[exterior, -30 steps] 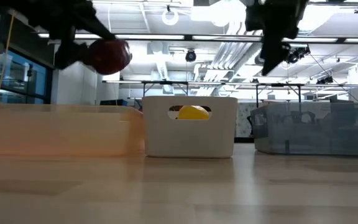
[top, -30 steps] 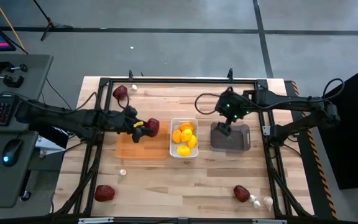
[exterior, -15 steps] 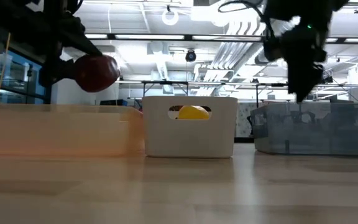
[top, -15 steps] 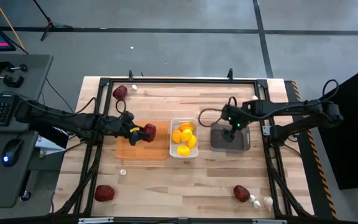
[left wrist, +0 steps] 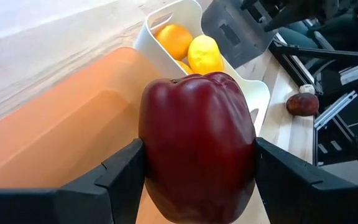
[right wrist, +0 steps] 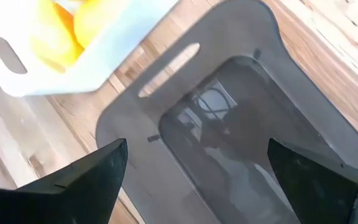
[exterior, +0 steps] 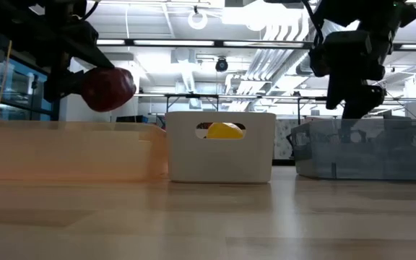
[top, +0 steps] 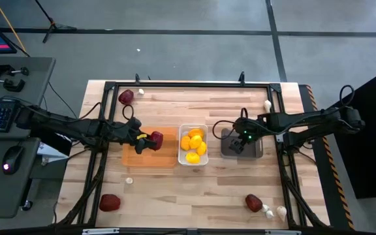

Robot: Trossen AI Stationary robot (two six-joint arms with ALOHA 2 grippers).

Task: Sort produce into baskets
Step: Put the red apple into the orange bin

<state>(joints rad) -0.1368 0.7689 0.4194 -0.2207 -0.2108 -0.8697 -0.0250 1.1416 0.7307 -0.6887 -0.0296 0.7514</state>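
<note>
My left gripper [top: 147, 140] is shut on a dark red pepper [top: 156, 138] above the orange tray [top: 139, 158]; the pepper also shows in the low view [exterior: 107, 88]. The white bin [top: 183, 130] beside the tray holds several yellow lemons [top: 194, 143]. My right gripper [top: 236, 146] is open and empty, its fingers pointing down over the inside of the dark grey bin [top: 256, 146], as the right wrist view shows [right wrist: 197, 149]. My left gripper pinches the pepper's two opposite sides [left wrist: 151, 155] between its two fingers [left wrist: 120, 177]. The fingers come roughly level from the table's left. The pepper is lifted clear above the orange tray, its lobed end [left wrist: 197, 81] pointing away from the wrist.
Loose on the table: a red piece [top: 126, 96] and a garlic bulb [top: 140, 92] at the far left, a bulb [top: 267, 104] at the far right, a bulb [top: 128, 181] and a red piece [top: 109, 202] near left, a red piece [top: 254, 203] with two bulbs [top: 274, 211] near right.
My left gripper has gone down and a little toward the table's left with the pepper, which stays clear above the orange tray. My right gripper has moved from the grey bin's far side toward the near edge and down over the bin.
</note>
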